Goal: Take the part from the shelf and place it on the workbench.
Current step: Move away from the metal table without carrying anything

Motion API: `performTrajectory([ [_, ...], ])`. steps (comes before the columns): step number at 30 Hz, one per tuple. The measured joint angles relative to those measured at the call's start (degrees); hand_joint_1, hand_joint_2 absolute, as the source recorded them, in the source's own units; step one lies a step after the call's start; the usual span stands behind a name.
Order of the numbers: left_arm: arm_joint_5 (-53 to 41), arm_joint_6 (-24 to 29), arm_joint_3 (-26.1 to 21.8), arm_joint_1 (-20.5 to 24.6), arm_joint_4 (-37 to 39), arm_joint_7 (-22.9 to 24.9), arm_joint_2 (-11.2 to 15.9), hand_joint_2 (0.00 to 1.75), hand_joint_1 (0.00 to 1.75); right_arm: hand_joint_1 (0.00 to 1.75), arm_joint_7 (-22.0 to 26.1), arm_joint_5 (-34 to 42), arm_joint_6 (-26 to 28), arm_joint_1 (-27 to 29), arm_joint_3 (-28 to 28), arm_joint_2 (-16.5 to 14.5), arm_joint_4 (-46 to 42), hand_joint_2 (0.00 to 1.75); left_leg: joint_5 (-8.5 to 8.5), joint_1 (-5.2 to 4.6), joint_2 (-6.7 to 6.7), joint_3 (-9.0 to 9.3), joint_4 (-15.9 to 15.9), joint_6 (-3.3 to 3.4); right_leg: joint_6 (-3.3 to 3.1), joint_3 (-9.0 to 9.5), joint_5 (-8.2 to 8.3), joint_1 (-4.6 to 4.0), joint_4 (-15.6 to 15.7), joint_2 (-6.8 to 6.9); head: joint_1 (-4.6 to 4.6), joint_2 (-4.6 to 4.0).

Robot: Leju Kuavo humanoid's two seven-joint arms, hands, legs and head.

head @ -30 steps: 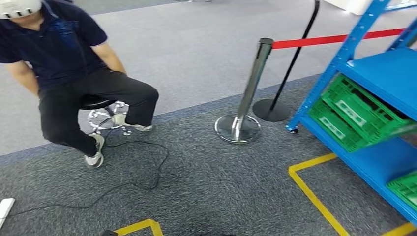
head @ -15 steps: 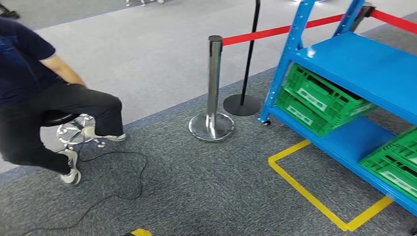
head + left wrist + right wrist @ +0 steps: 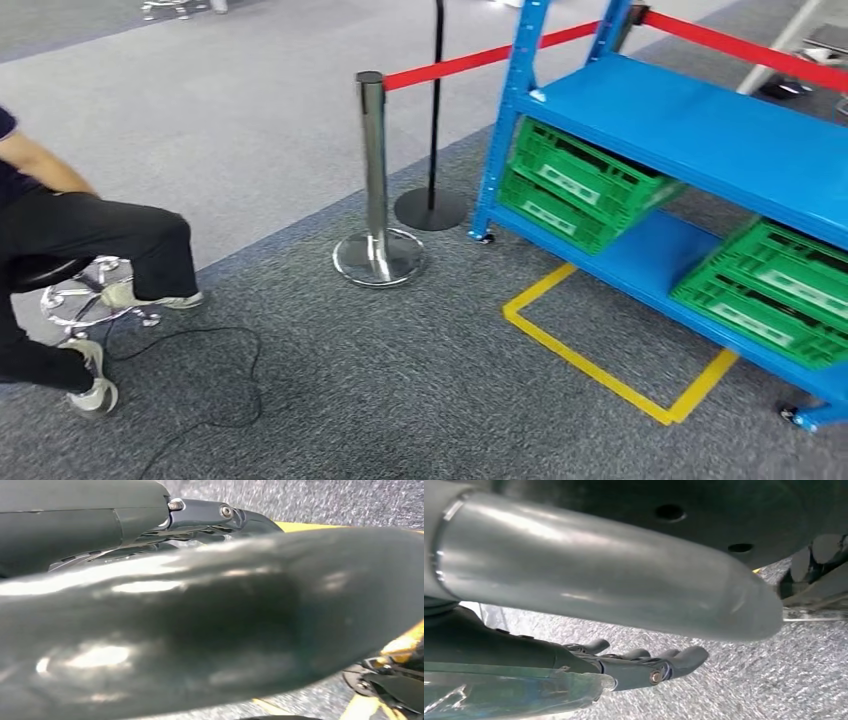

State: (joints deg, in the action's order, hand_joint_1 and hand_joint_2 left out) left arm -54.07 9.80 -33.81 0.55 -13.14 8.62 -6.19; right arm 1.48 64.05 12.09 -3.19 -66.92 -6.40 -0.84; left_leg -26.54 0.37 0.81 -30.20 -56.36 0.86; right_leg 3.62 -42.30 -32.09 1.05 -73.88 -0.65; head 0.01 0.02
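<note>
Near to far, head view: grey carpet w/ black cable (image 3: pixel 235 385) at near left, person (image 3: pixel 70 255) on stool (image 3: pixel 75 295) at left edge. Yellow floor tape (image 3: pixel 600 365) marks a box right in front of the blue shelf (image 3: pixel 700 135). Chrome post (image 3: pixel 375 180) w/ red belt (image 3: pixel 455 65) stands just beside shelf's left front leg; black post base (image 3: pixel 430 208) behind it.

Task thing: no loose part visible. Likely inside one of the green crates (image 3: pixel 580 185) on the lower shelf board, second crate (image 3: pixel 770 285) toward its right end; contents too dark to tell. No workbench visible.

Hands: right hand (image 3: pixel 649 665), seen in right wrist view, hangs over carpet, fingers loosely curled w/ gaps, nothing in them, so released. Left hand (image 3: pixel 220 517) mostly hidden behind dark body part in left wrist view; can't tell if released or clenched. Both arms seem to hang low by the body.

Step, judged: approach to shelf. To do well: square up inside the tape box, steer off post and belt on the left, mind the cable, stop near enough to the lower board's front edge before raising an arm.
</note>
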Motion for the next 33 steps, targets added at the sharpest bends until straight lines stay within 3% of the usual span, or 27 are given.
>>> performTrajectory([
  [1, 0.0, -0.1, 0.0, 0.0, 0.0, 0.0, 0.0, 0.0, 0.0, 0.0, 0.0, 0.0, 0.0, 0.0, -0.1, 0.0, 0.0, 0.0, -0.06, -0.19, 0.81, 0.02, 0.0, 0.08, -0.12, -0.09, 0.04, -0.04, -0.8, 0.2, -0.01, 0.0],
  [2, 0.0, -0.2, 0.0, 0.1, 0.0, 0.0, 0.1, 0.0, 0.0, 0.0, 0.0, 0.0, 0.0, 0.1, -0.1, 0.0, 0.0, 0.0, -0.11, -0.31, 1.49, 0.1, 0.0, 0.11, -0.28, 1.11, 1.11, -0.11, 0.8, 0.44, -0.01, 0.0],
  [4, -0.1, -0.5, 0.0, 0.3, 0.0, 0.0, 0.1, 0.0, 0.0, 0.0, 0.0, 0.0, 0.0, 0.1, -0.1, 0.1, -0.1, 0.0, -0.32, -0.47, 2.62, 0.41, -0.1, -0.02, -0.74, 5.83, 4.18, -0.5, 8.5, 2.41, 0.02, 0.0],
  [6, -0.1, -0.8, 0.0, 0.3, 0.0, 0.0, 0.1, 0.0, 0.0, 0.0, 0.0, 0.0, 0.0, -0.1, -0.2, 0.1, -0.2, 0.0, -0.63, -0.74, 3.63, 0.68, -0.2, -0.48, -1.36, 9.26, 5.71, -0.96, 14.2, 4.28, -0.03, 0.0],
  [7, -0.2, -0.9, 0.0, 0.4, 0.0, 0.0, 0.1, 0.0, 0.0, 0.0, 0.0, 0.0, 0.0, -0.3, -0.2, 0.1, -0.2, 0.0, -0.71, -0.86, 4.13, 0.74, -0.3, -0.74, -1.64, 9.69, 5.75, -1.15, 15.0, 4.52, -0.05, 0.0],
  [9, -0.3, -0.9, 0.0, 0.4, 0.0, 0.0, 0.2, 0.0, 0.0, 0.0, 0.0, 0.0, 0.0, -0.3, -0.3, 0.2, -0.2, 0.0, -0.83, -0.84, 4.94, 0.81, -0.3, -1.28, -2.22, 9.48, 6.07, -1.16, 15.1, 3.22, -0.05, 0.0],
  [11, -0.3, -1.0, 0.0, 0.6, 0.0, 0.0, 0.3, 0.0, 0.0, 0.0, 0.0, 0.0, 0.0, -0.2, -0.4, 0.2, -0.3, 0.0, -2.2, -0.64, 3.46, 0.2, -1.9, -1.97, -2.84, 9.39, 6.42, -0.86, 15.4, 2.06, -0.16, 0.0],
  [13, -0.3, -1.3, 0.0, 0.6, 0.0, -0.1, 0.3, 0.0, 0.0, 0.0, 0.0, 0.0, 0.0, -0.3, -0.5, 0.2, -0.4, 0.0, -5.6, -0.39, 0.84, -2.51, -7.9, -2.51, -3.26, 9.28, 6.64, -0.58, 15.5, 0.86, -0.31, 0.0],
  [14, -0.2, -1.5, 0.0, 0.5, 0.0, -0.2, 0.4, 0.0, 0.0, 0.0, 0.0, 0.0, 0.0, -0.3, -0.6, 0.2, -0.4, 0.0, -7.32, -0.26, 0.16, -4.42, -11.8, -2.66, -3.37, 9.16, 6.7, -0.54, 15.5, 0.17, -0.34, 0.0],
  [15, -0.1, -1.7, 0.0, 0.4, 0.1, -0.2, 0.4, 0.0, 0.0, 0.0, 0.0, 0.0, 0.0, -0.4, -0.6, 0.2, -0.4, 0.0, -8.29, -0.14, -0.14, -6.04, -14.9, -2.78, -3.4, 9.07, 6.75, -0.51, 15.5, -0.58, -0.32, 0.0],
  [16, 0.0, -1.8, 0.0, 0.3, 0.1, -0.2, 0.4, 0.0, 0.0, 0.0, 0.0, 0.0, 0.0, -0.3, -0.6, 0.2, -0.4, 0.0, -8.13, -0.01, -0.28, -6.91, -16.3, -2.87, -3.37, 9.02, 6.82, -0.47, 15.5, -1.37, -0.32, 0.0],
  [17, 0.0, -1.8, 0.0, 0.3, 0.1, -0.2, 0.4, 0.0, 0.0, 0.0, 0.0, 0.0, 0.0, -0.3, -0.7, 0.2, -0.4, 0.0, -6.83, 0.13, -0.43, -6.76, -15.6, -2.94, -3.25, 9.0, 6.89, -0.39, 15.5, -2.17, -0.32, 0.0],
  [18, 0.0, -1.8, 0.0, 0.3, 0.1, -0.2, 0.5, 0.0, 0.0, 0.0, 0.0, 0.0, 0.0, -0.2, -0.7, 0.2, -0.5, 0.0, -4.76, 0.31, -0.78, -5.64, -12.9, -3.03, -3.07, 9.01, 6.99, -0.27, 15.5, -2.96, -0.32, 0.0],
  [20, 0.1, -2.0, 0.0, 0.4, 0.1, -0.4, 0.5, 0.0, 0.0, 0.0, 0.0, 0.0, 0.0, -0.2, -0.8, 0.3, -0.5, 0.0, -1.14, 0.98, -3.39, -2.29, -5.3, -3.32, -2.43, 8.77, 7.13, -0.18, 15.3, -4.42, -0.44, 0.0],
  [22, 0.1, -2.2, 0.0, 0.4, 0.2, -0.6, 0.5, 0.0, 0.0, 0.0, 0.0, 0.0, 0.0, -0.4, -0.9, 0.3, -0.5, 0.0, -0.28, 1.36, -5.67, -0.64, -1.2, -3.16, -1.55, 8.18, 7.37, -0.18, 15.2, -5.72, -0.55, 0.0],
  [24, 0.1, -2.3, -0.1, 0.5, 0.2, -0.7, 0.4, 0.0, 0.0, 0.0, 0.0, 0.0, 0.0, -0.2, -1.1, 0.3, -0.5, 0.0, -0.3, 1.19, -5.07, -0.61, -0.8, -2.28, -0.63, 7.49, 7.81, 0.09, 15.7, -6.9, -0.56, 0.0],
  [25, 0.1, -2.2, -0.1, 0.5, 0.2, -0.7, 0.5, 0.0, 0.0, 0.0, 0.0, 0.1, 0.0, 0.0, -1.2, 0.3, -0.5, 0.0, -0.15, 1.12, -4.4, -0.56, -0.6, -1.77, -0.33, 7.18, 7.74, 0.19, 15.6, -6.47, -0.55, 0.0],
  [27, 0.1, -2.2, -0.1, 0.5, 0.2, -0.8, 0.6, 0.0, 0.0, 0.0, 0.0, 0.2, 0.0, 0.2, -1.4, 0.3, -0.5, 0.0, 0.12, 1.0, -2.99, -0.5, -0.4, -0.9, -0.05, 5.58, 5.63, 0.09, 12.4, -3.52, -0.13, 0.0],
  [28, 0.1, -2.2, -0.2, 0.5, 0.2, -0.9, 0.6, 0.0, 0.0, 0.0, 0.0, 0.2, 0.0, 0.1, -1.5, 0.3, -0.5, 0.0, 0.12, 0.78, -2.24, -0.49, -0.4, -0.63, -0.06, 4.03, 3.62, -0.03, 8.9, -1.62, 0.09, 0.0],
  [30, 0.1, -2.6, -0.2, 0.2, 0.2, -0.7, 0.6, 0.0, 0.0, 0.0, 0.0, 0.5, 0.1, 0.0, -1.5, 0.3, -0.5, 0.0, 0.03, 0.32, -0.52, -0.5, -0.4, -0.32, -0.01, 0.53, -0.12, -0.08, 1.2, 0.0, 0.25, 0.0],
  [31, 0.1, -2.9, -0.3, 0.2, 0.2, -0.5, 0.6, 0.0, 0.0, 0.0, 0.0, 0.7, 0.1, 0.0, -1.5, 0.3, -0.5, 0.0, -0.03, 0.16, 0.3, -0.47, -0.4, -0.25, -0.04, -0.19, -0.64, -0.09, -0.8, 0.18, 0.23, 0.0],
  [32, 0.1, -3.2, -0.3, 0.2, 0.2, -0.4, 0.6, 0.0, 0.0, 0.0, 0.0, 0.9, 0.1, 0.1, -1.5, 0.3, -0.5, 0.0, -0.09, 0.05, 1.01, -0.41, -0.4, -0.21, -0.09, 0.22, -0.09, -0.13, -0.6, 0.3, 0.24, 0.0],
  [33, 0.2, -3.4, -0.3, 0.3, 0.2, -0.3, 0.6, 0.0, 0.0, 0.0, 0.0, 1.0, 0.1, 0.1, -1.5, 0.3, -0.5, 0.0, -0.17, 0.0, 1.61, -0.28, -0.4, -0.24, -0.21, 1.85, 1.39, -0.18, 2.0, 0.55, 0.23, 0.0],
])
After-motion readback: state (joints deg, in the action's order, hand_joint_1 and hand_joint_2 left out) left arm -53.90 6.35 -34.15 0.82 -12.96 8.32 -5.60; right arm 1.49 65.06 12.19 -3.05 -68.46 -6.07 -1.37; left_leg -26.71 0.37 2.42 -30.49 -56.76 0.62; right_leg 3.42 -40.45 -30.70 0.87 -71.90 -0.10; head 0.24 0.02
